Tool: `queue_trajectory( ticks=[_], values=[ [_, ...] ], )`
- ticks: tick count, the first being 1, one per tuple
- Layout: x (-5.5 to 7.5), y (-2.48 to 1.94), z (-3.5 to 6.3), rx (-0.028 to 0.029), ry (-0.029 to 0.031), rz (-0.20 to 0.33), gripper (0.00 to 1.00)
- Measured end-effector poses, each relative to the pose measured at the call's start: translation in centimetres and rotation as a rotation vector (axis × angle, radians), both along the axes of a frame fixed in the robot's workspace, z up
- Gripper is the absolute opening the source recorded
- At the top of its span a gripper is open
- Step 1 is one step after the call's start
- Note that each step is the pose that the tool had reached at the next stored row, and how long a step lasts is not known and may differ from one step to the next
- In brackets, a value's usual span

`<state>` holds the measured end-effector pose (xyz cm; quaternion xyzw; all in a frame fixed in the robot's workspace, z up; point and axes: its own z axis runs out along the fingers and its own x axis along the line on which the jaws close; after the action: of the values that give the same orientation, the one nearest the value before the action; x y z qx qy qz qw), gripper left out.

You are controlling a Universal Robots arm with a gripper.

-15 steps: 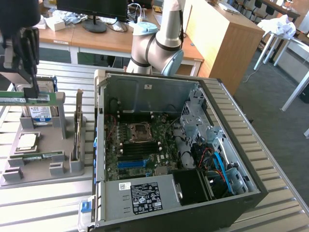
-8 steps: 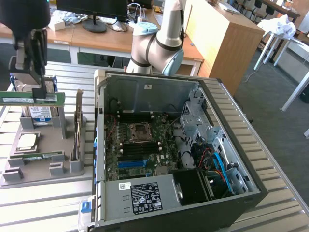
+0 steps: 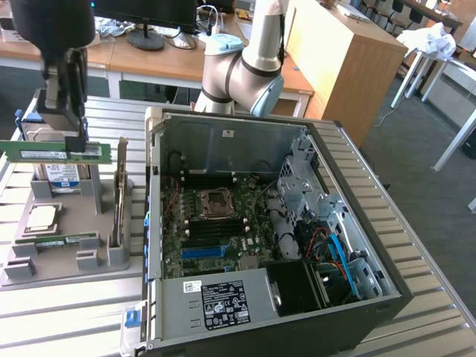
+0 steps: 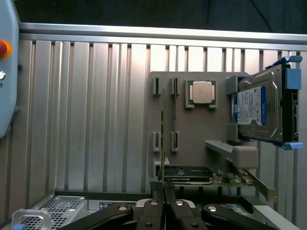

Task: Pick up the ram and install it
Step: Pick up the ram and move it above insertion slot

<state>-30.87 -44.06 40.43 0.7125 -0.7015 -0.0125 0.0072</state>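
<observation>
The ram (image 3: 37, 154) is pinched in the pincer (image 3: 75, 143), held level and clear above the grey holder tray (image 3: 67, 260), at the upper left of the exterior frame. The pincer's fingers are pressed together on the stick's upper edge, nearer its end toward the exterior view's right. In the wrist view the ram (image 4: 164, 134) is seen edge-on as a thin line running out from the pincer (image 4: 163, 189), over the tray (image 4: 192, 139). Below the ram, a hard drive (image 3: 61, 175) with a blue-and-white label is propped on the tray. A silver processor chip (image 3: 41, 218) is laid flat in front of it, and a second green stick (image 3: 59, 240) is laid in a slot nearer the frame's lower edge. A graphics card (image 3: 120, 201) is stood on edge at the tray's side toward the exterior view's right. Just beside the tray, an open computer case (image 3: 223, 145) is laid on the slatted metal tabletop (image 3: 67, 320). Its motherboard (image 3: 223, 223) is exposed, with a blue slot strip (image 3: 204, 251) on it. A second arm (image 3: 245, 67) is seen behind the case, upper centre.
</observation>
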Motion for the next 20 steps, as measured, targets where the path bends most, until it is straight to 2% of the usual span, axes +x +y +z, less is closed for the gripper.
queue_trajectory(
  ticks=[20],
  values=[
    [5.5,0.00,0.00,-0.0001,0.0044,0.000,0.12]
  ],
)
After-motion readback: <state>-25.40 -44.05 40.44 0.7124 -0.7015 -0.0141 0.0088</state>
